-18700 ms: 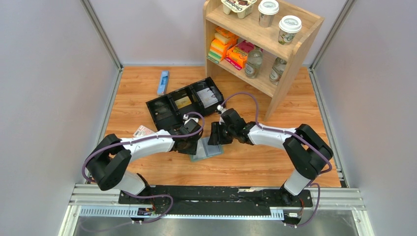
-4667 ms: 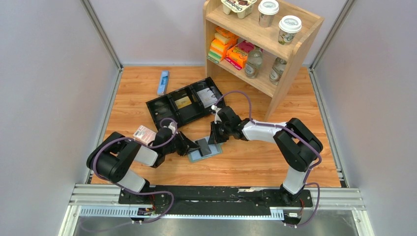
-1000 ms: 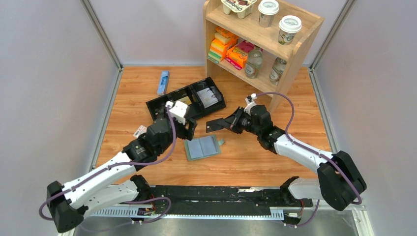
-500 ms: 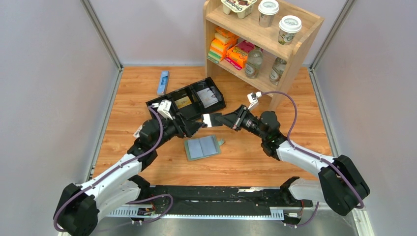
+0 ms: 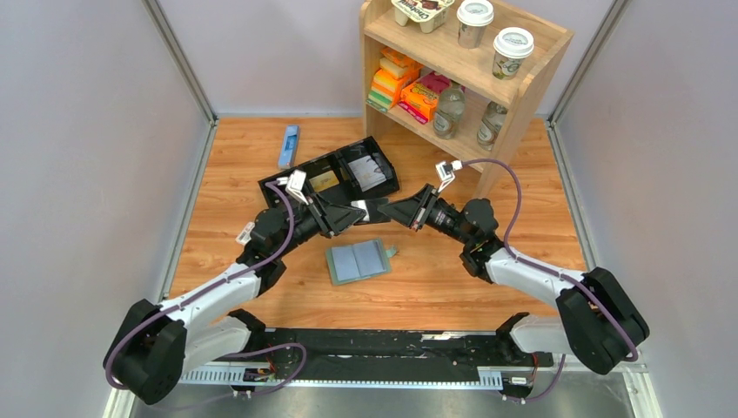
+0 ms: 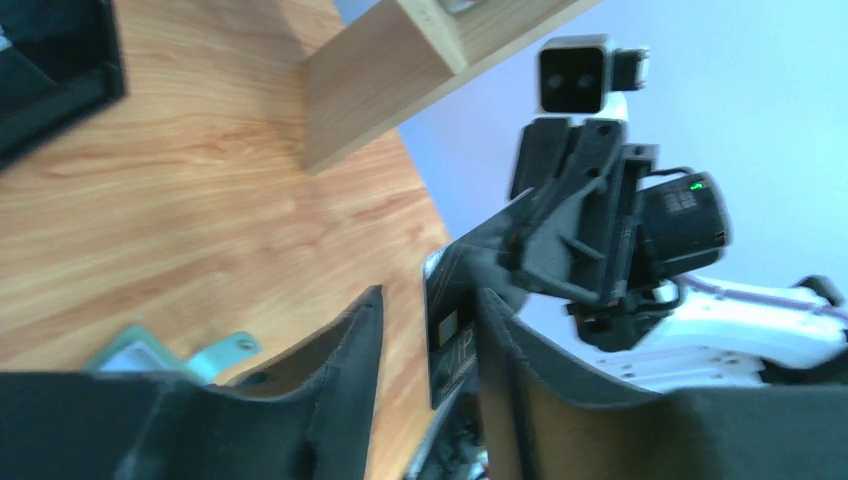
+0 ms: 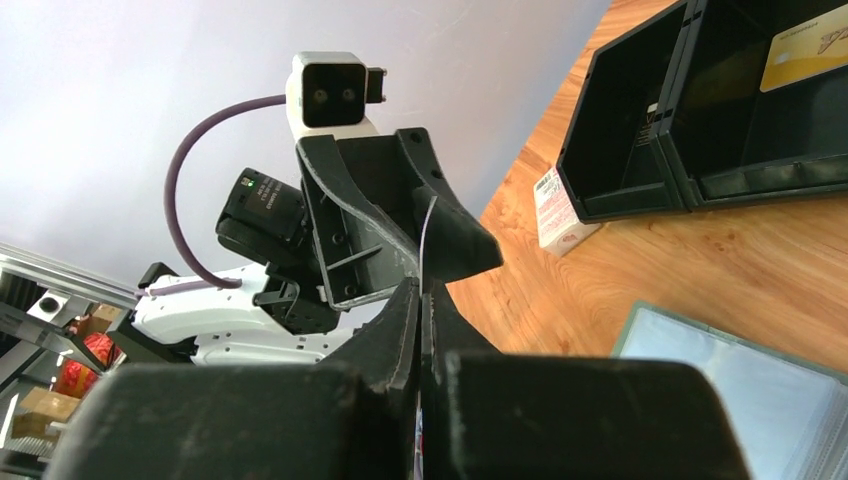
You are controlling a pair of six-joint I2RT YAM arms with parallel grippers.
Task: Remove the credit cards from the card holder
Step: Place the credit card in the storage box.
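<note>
- One card holder (image 5: 357,260) lies spread open and flat on the wooden table (image 5: 452,279), pale blue pocket panels facing up and its little closing tab pointing to the right. It sits just in front of the two grippers and nothing touches it.
- From the right wrist view only a corner of the card holder (image 7: 720,370) shows, low on the right. The left wrist view catches just its tab and one edge (image 6: 225,350).
- One dark card (image 5: 372,209) hangs in the air above the table, between the two grippers and behind the holder.
- The right gripper (image 5: 384,211) is clamped on that card. In its own camera the fingers are pressed together on the card (image 7: 427,235), which is seen edge-on as a thin line.
- The left gripper (image 5: 355,212) faces it tip to tip with its jaws spread. The card (image 6: 450,330) stands in the gap between its fingers (image 6: 355,345), nearer the right-hand one, and I cannot tell if it touches.
- Behind the grippers is a black tray (image 5: 287,202) with three compartments, a gold card (image 5: 324,181) lying in the middle one.
- A pink-and-white packet (image 5: 246,232) rests on the table just left of the left arm, near the tray's front corner.
- A wooden shelf (image 5: 513,104) stands at the far right.
</note>
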